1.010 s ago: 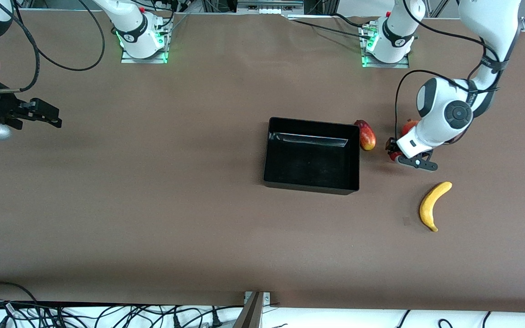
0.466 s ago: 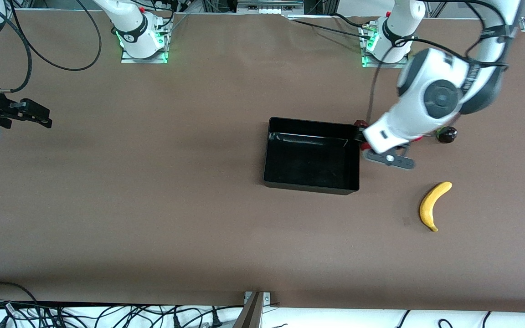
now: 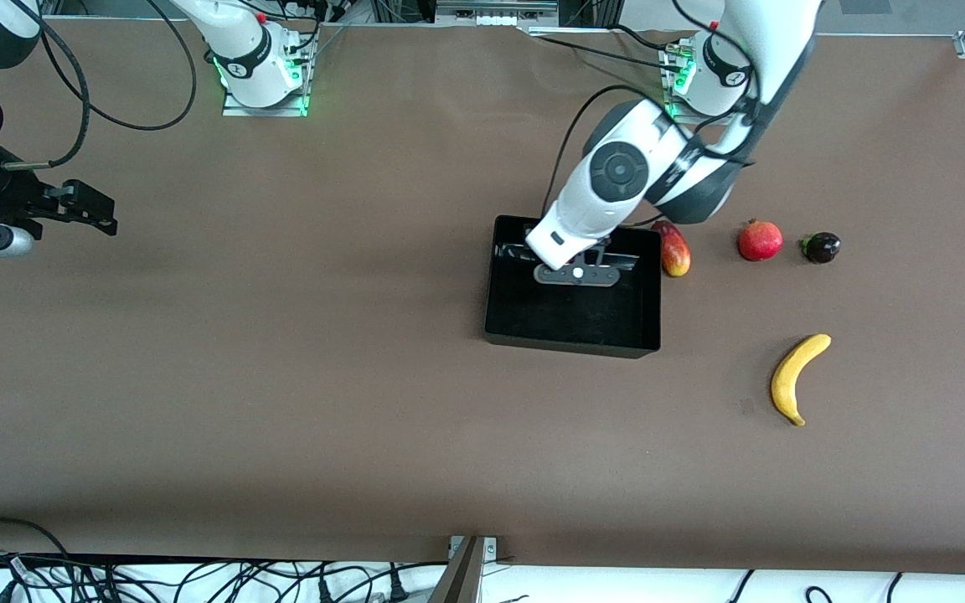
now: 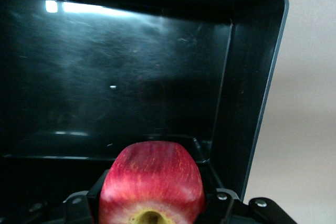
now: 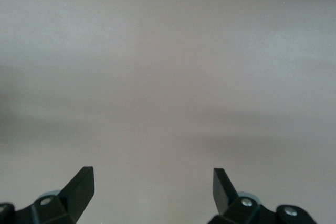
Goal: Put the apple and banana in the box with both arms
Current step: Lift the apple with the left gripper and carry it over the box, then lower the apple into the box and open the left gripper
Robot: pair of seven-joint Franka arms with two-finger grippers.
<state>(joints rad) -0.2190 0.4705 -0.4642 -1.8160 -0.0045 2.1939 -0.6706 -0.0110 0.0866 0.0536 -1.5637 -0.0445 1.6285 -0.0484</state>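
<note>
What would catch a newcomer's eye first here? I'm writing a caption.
The left gripper, shut on the apple, hangs over the black box mid-table. The banana lies alone, nearer the camera, toward the left arm's end. The right gripper waits open over bare table at its own end.

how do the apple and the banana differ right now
The apple is round and red with a yellowish dimple; the banana is long, curved and all yellow. The apple is held in the left gripper over the box, while the banana lies on the table, nearer the front camera than the box and toward the left arm's end. The right gripper waits open, over bare table. Neither fruit is resting in the box yet.
</note>
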